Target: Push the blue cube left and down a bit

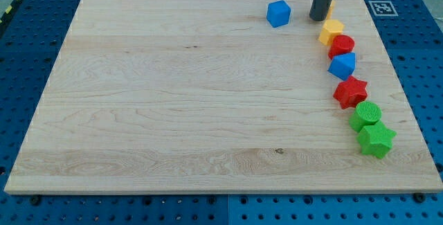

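Note:
The blue cube (278, 13) sits on the wooden board (173, 93) near the view's top, right of centre. My tip (318, 17) is the lower end of a dark rod that comes down from the view's top edge. The tip stands to the right of the blue cube, with a small gap between them. It is also just above and left of a yellow block (331, 30).
A curved row of blocks runs down the board's right side: the yellow block, a red round block (341, 45), a second blue block (342, 66), a red star (350, 91), a green round block (365, 115) and a green star (376, 139). A marker tag (381, 7) sits at the top right corner.

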